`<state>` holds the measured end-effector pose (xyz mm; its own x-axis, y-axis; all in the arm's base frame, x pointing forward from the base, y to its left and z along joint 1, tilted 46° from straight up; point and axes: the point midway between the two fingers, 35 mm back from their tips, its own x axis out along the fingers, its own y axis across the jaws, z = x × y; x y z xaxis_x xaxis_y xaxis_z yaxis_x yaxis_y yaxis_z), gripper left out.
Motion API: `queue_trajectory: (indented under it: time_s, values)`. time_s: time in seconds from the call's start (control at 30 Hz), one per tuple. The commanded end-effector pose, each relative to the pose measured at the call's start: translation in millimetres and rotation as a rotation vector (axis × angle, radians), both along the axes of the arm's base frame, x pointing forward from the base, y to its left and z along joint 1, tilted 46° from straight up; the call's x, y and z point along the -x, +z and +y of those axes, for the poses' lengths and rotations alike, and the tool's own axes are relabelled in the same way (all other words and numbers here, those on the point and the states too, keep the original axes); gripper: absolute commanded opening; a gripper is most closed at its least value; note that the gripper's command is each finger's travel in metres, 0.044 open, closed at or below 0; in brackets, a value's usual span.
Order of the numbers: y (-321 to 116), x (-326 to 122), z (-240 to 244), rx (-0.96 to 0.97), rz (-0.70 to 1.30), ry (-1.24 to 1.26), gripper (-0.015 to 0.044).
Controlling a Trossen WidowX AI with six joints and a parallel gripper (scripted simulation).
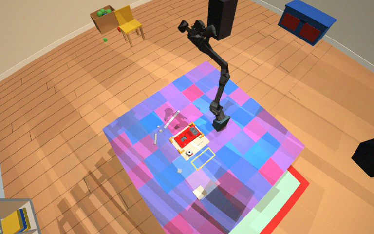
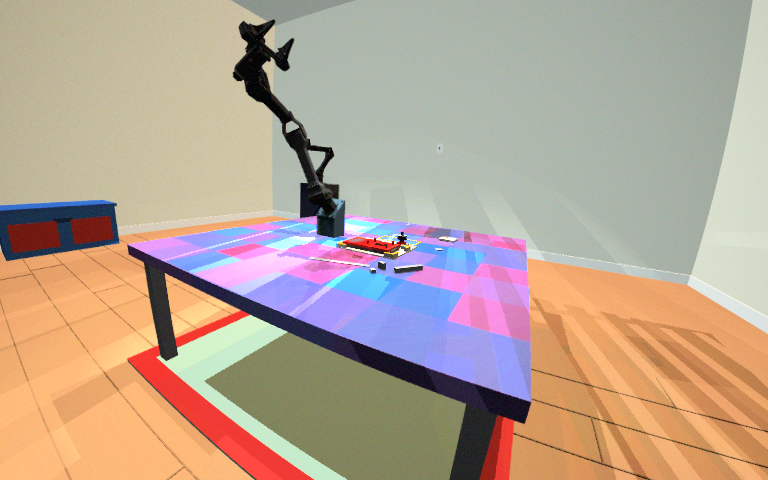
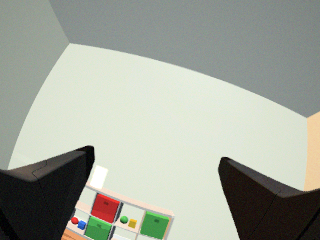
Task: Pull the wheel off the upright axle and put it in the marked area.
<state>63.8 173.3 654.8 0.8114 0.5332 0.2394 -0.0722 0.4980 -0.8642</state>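
While wedge-shaped fingers gape, the round wheel [image 1: 189, 152] sits untouched.

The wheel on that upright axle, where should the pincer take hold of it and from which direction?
Grip the wheel by its outer rim, coming straight down from above. It lies flat on the beige board, so only a lift along the upright axle frees it. The pincer is open, high above the table, holding nothing.
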Motion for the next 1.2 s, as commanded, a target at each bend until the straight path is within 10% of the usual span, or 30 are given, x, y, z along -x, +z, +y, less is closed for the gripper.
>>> queue_trajectory:
  time_s: [0.0, 0.1, 1.17]
  values:
    - [0.7, -0.4, -1.2, -0.007, 0.001, 0.003, 0.0374]
    - [9.3, -6.2, -18.2, -0.107, 0.02, 0.039, 0.03]
    - [10.7, -152.3, -188.3, -1.104, 0.36, 0.314, 0.03]
